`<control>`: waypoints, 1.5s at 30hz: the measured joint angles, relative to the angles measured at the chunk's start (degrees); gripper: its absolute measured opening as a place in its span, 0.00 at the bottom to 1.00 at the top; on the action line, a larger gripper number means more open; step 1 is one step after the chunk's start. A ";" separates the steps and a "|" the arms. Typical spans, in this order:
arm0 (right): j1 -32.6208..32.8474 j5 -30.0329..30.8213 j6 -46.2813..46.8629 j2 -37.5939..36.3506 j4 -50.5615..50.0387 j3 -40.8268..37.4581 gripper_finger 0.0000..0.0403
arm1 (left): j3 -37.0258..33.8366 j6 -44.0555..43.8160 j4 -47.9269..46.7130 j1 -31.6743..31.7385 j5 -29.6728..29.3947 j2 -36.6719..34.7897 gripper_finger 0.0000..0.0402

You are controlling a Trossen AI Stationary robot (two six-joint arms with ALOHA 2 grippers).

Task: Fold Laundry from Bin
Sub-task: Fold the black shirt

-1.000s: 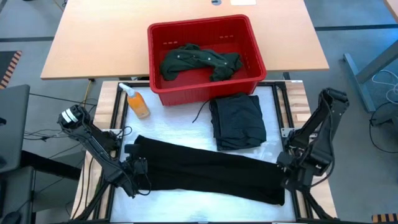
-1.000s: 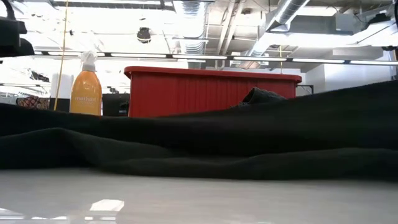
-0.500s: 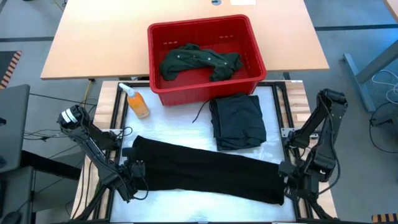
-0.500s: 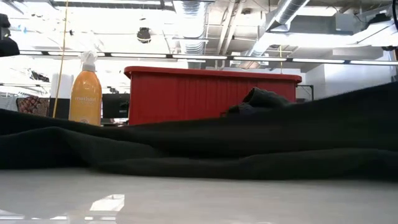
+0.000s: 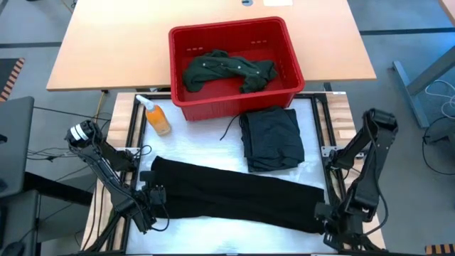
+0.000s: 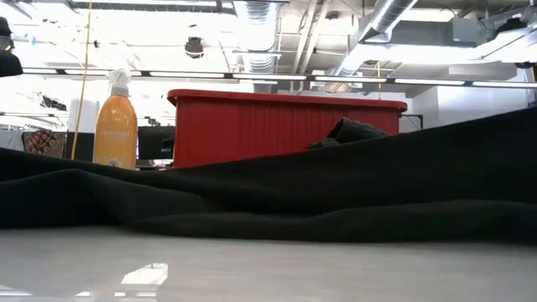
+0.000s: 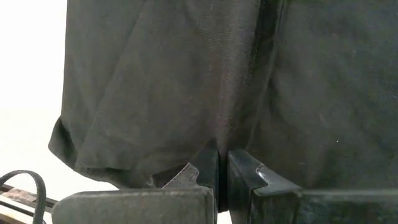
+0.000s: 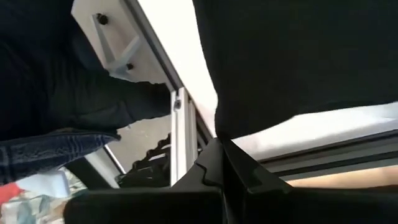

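A long black garment (image 5: 234,192) lies spread across the white table top, left to right; in the low view it fills the foreground (image 6: 294,193). My left gripper (image 5: 151,193) is shut on its left end and my right gripper (image 5: 321,217) is shut and empty above its right end, near the table's near edge. A folded dark garment (image 5: 272,139) rests flat on the table behind it. The red bin (image 5: 234,107) stands at the far side, a dark green shirt (image 5: 227,71) crumpled on its floor. My left gripper pinches the garment's left end at a fold by the hem (image 7: 214,146) between its two fingers (image 7: 245,177), slanting down from above. The cloth around the hold lies slack on the table. My right gripper holds nothing between its shut fingers over the garment's right-end corner (image 8: 225,130), slanting down from above at the table's near right corner. The cloth spreads away from the fingers over the white top.
An orange spray bottle (image 5: 158,117) stands left of the bin. The table's metal rail (image 8: 177,124) runs right beside my right gripper. Bare white table (image 5: 199,142) lies between the black garment and the bin.
My right gripper has gone toward the table's near edge and tipped steeper, leaving the garment's right end in place. The garment's left end has stayed in place.
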 joint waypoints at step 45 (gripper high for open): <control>-18.55 3.94 -18.01 -0.78 -8.52 -16.08 0.30 | 0.00 -0.94 0.22 0.00 -0.70 0.00 0.00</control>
